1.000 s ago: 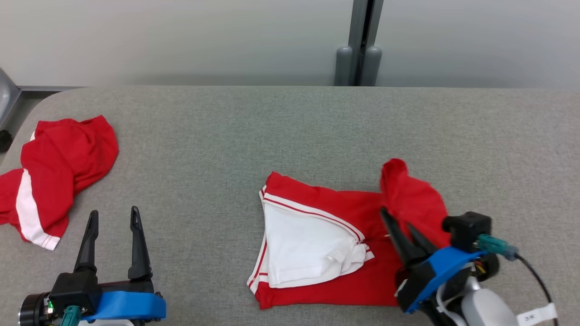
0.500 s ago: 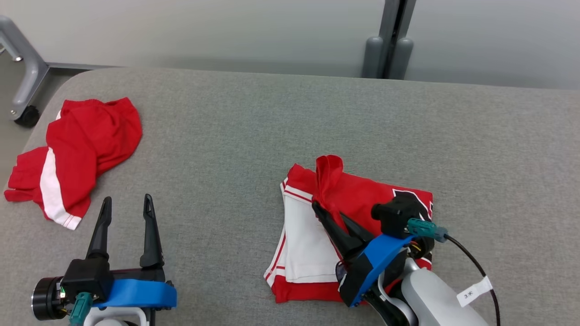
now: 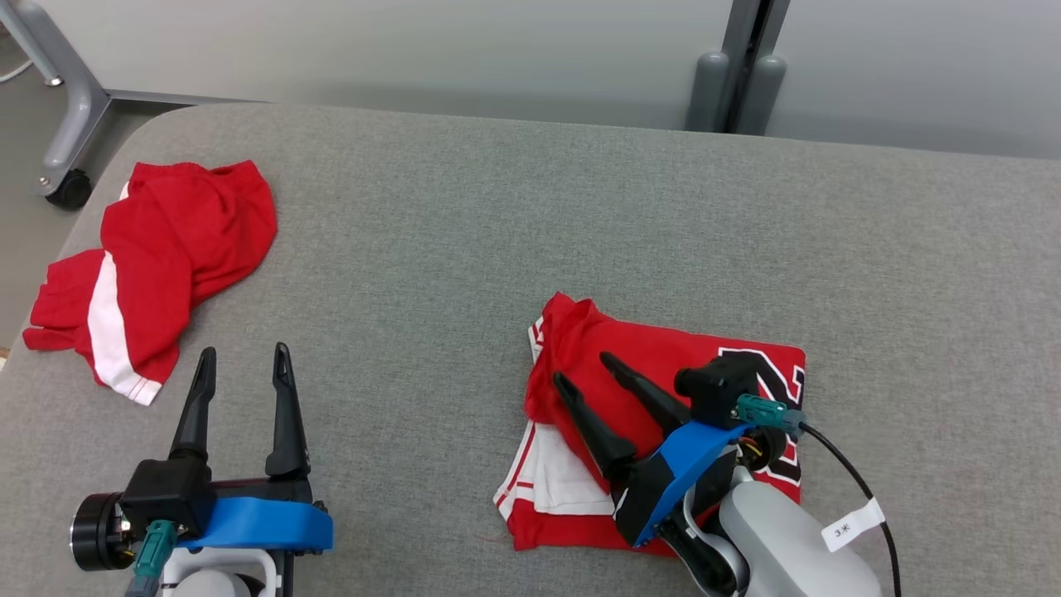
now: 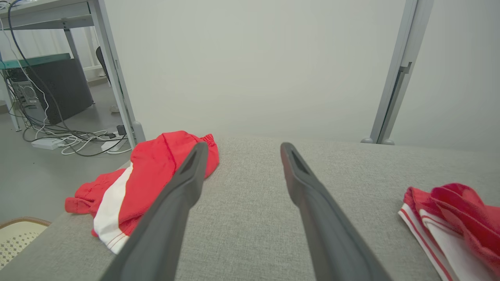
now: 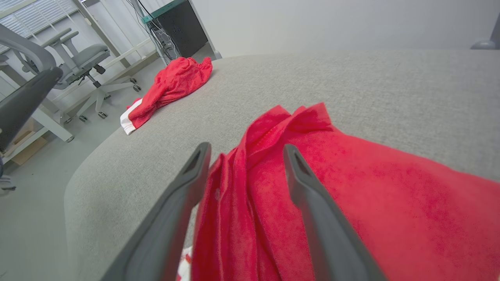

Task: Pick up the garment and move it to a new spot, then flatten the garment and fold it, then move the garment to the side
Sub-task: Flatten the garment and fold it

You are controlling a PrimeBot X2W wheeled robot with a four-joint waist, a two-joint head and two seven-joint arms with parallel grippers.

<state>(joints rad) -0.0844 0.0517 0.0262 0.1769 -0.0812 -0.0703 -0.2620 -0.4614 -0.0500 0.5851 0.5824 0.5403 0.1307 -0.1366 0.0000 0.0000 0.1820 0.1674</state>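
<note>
Head view, nearest: we see the left gripper [image 3: 244, 350] at the lower left, fingers spread wide and empty above bare grey tabletop [image 3: 464, 249].
Right gripper [image 3: 581, 367]: its fingers are parted and lie low over red cloth, pointing up and to the left. We see nothing pinched between them.
Red jersey [image 3: 663, 344]: it is folded into a compact pack on the tabletop, right of centre, directly beneath the right gripper.
Jersey's lie: the pack is somewhat wider than it is deep, and its long axis runs left to right across the tabletop. The black-and-white lettering [image 3: 783, 373] is at the right end. The left end is rumpled, with a white striped layer [image 3: 564, 481] showing beneath it.
Key relation: the right gripper's fingertips sit just inside that rumpled left edge, so we judge the right arm far the nearer. The left gripper stands well apart, to the jersey's left.
Coming move, our judgement: the fold looks nearly complete. Shifting the pack aside calls for a grasp across both layers at the near or left edge, or the top layer may peel back.
Farther left: a second red garment with a white stripe [image 3: 166, 240] is crumpled at the tabletop's far left corner, well apart from the jersey.
</note>
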